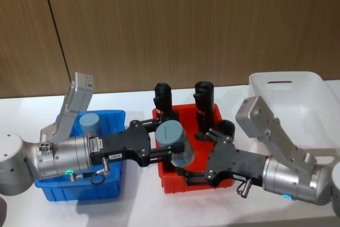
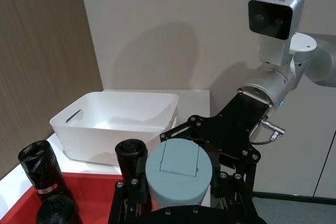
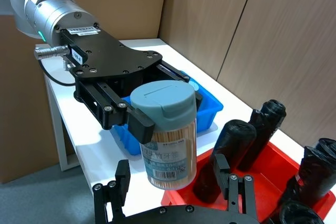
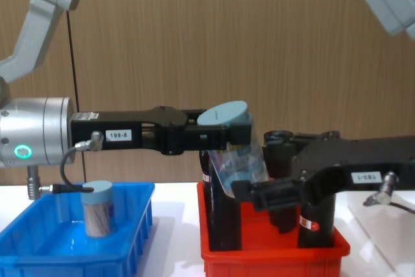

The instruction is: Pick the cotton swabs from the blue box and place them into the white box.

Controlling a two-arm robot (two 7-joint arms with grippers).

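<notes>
My left gripper (image 1: 164, 141) is shut on a cotton swabs jar (image 1: 174, 143) with a light-blue lid, holding it tilted in the air above the red bin. My right gripper (image 1: 196, 153) is open, and its fingers (image 3: 122, 181) straddle the lower half of the jar (image 3: 167, 145) without touching it. In the chest view the jar (image 4: 235, 155) hangs between the left gripper (image 4: 214, 135) and the right gripper (image 4: 260, 192). A second jar (image 1: 90, 123) stands in the blue box (image 1: 79, 190) at the left. The white box (image 1: 308, 97) sits at the far right.
Directly under the held jar, a red bin (image 1: 175, 183) holds several tall black rolls (image 1: 204, 99). It stands between the blue box and the white box (image 2: 115, 121). A brown wood-panel wall runs behind the white table.
</notes>
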